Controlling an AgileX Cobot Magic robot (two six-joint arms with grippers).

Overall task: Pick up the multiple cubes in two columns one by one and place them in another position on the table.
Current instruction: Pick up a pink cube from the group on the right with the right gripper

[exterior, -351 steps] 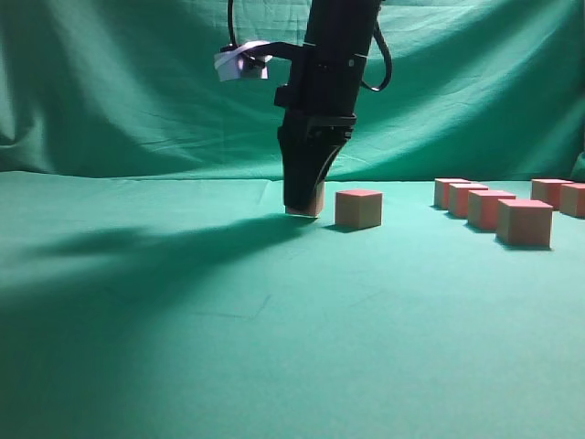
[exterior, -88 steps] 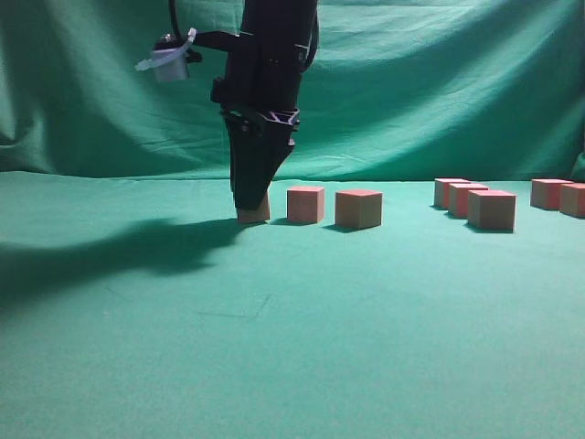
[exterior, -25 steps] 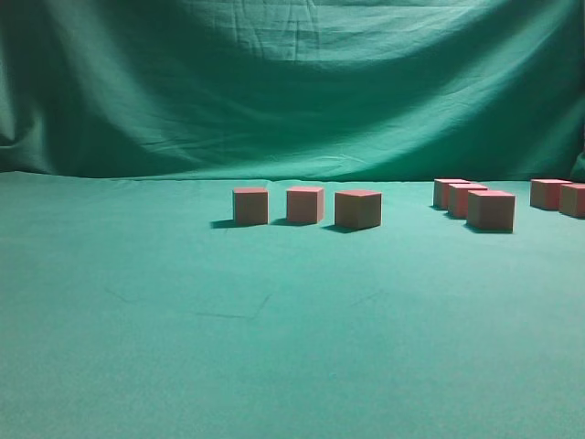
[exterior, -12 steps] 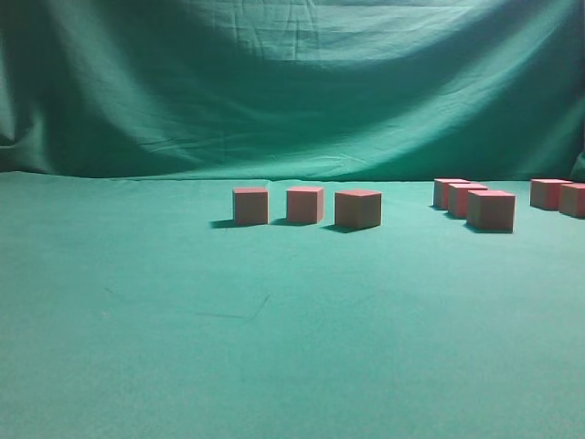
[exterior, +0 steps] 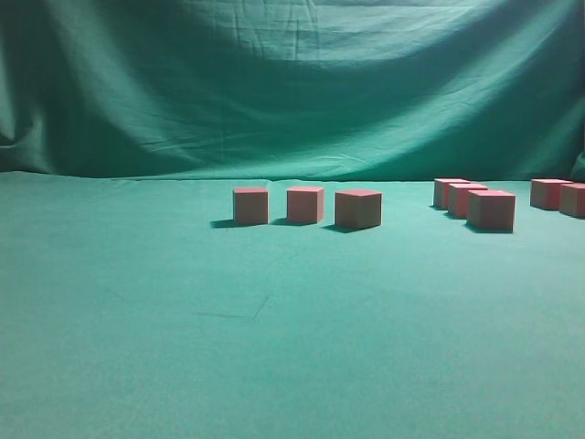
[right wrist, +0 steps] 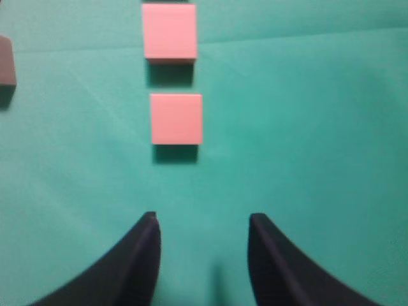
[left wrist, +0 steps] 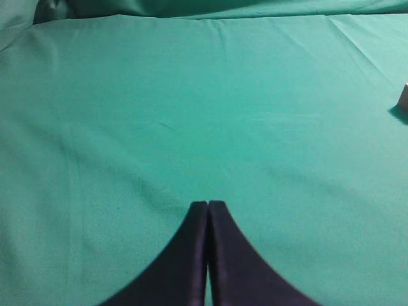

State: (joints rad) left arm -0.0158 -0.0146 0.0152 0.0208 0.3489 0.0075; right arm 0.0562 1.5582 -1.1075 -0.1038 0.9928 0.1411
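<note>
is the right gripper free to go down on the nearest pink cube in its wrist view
Probably yes: the right gripper is open, the nearest cube lies just ahead with bare cloth between, apart from the next cube.

No writing, label, brand mark or number can be read in any of the three views. The pink tops of the cubes (right wrist: 176,118) ahead of the right tool carry no print, and the faces of the cubes (exterior: 357,208) seen from the side are just as plain. The green cloth over the table (exterior: 274,347) bears no sign or marking.
</note>
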